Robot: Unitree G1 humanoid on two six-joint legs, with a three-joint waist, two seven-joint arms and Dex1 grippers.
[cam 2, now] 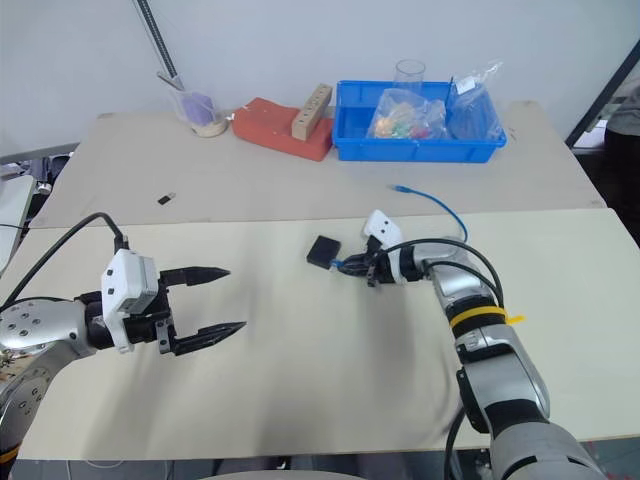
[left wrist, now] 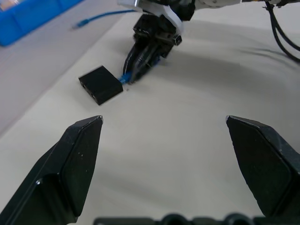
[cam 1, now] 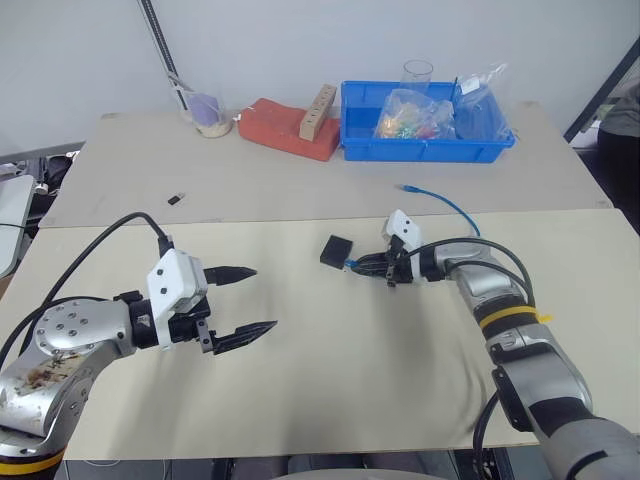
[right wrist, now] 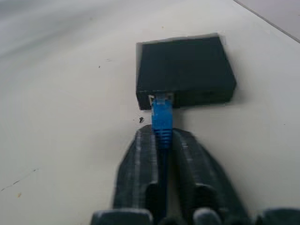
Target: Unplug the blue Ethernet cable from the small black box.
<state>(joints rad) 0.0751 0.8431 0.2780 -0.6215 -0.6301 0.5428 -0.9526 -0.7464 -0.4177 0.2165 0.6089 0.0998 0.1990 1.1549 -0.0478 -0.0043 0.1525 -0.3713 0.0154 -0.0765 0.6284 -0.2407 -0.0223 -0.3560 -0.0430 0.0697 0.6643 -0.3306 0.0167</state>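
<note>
The small matte-black flat plastic box (right wrist: 185,70) is lying on the pale tabletop (cam 1: 330,380), directly in front of the right tool (right wrist: 162,140), which is clamping the thin bright-blue Ethernet cable (right wrist: 162,119) just behind its plug, still seated in the box's port. The left tool (cam 1: 245,300) is hovering well apart, its fingers spread wide.

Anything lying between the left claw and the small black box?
No: just bare tabletop between the open left claw and the small black box, as the left wrist view shows best.
</note>
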